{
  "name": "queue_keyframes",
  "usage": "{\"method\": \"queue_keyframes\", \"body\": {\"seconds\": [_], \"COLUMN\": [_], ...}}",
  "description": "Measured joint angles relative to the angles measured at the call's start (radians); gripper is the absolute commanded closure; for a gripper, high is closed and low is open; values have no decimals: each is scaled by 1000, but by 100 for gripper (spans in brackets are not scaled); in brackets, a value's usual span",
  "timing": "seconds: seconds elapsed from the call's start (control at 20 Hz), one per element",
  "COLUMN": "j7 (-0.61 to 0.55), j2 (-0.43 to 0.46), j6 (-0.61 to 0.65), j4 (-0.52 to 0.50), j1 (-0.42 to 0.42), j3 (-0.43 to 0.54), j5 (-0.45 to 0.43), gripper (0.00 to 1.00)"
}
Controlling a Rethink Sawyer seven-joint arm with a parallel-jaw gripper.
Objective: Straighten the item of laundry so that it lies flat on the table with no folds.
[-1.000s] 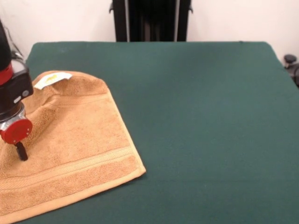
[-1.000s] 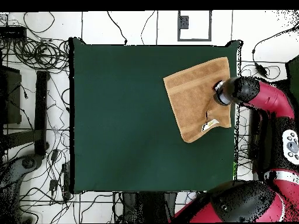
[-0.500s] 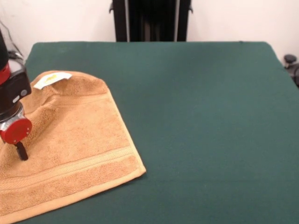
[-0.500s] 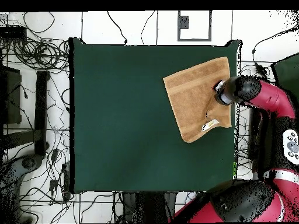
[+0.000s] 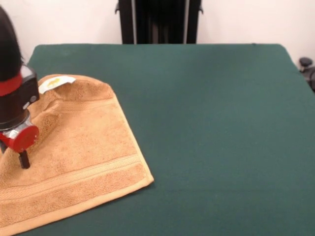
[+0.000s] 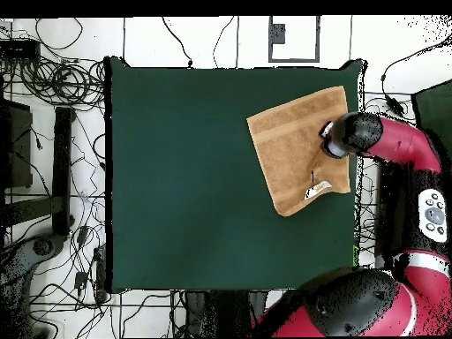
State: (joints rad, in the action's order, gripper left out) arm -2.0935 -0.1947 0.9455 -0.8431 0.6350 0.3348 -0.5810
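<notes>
Standing upright, arm [image 5: 15, 98] fingertip touching towel [image 5: 83, 147].

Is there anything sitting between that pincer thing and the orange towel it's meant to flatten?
Nothing visible. The pincer is down at the towel near the table's edge, with no other object between them. The green cloth around the towel is bare, so nothing blocks spreading it flat there.
</notes>
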Motion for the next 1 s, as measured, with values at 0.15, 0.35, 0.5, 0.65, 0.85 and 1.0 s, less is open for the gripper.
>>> {"method": "queue_keyframes", "body": {"seconds": [0.15,0.35,0.5,0.65,0.85,1.0], "j7": [0,0,0,0,0,0], "j2": [-13,-26,-33,-40,-44,-44], "j6": [-11,-15,-15,-15,-15,-15], "j4": [-1,-1,-1,-1,-1,-1], "j1": [-34,-68,-75,-75,-76,-76], "j3": [-25,-43,-52,-61,-69,-75], "j5": [-49,-99,-118,-124,-126,-126], "gripper": [0,0,0,0,0,0]}}
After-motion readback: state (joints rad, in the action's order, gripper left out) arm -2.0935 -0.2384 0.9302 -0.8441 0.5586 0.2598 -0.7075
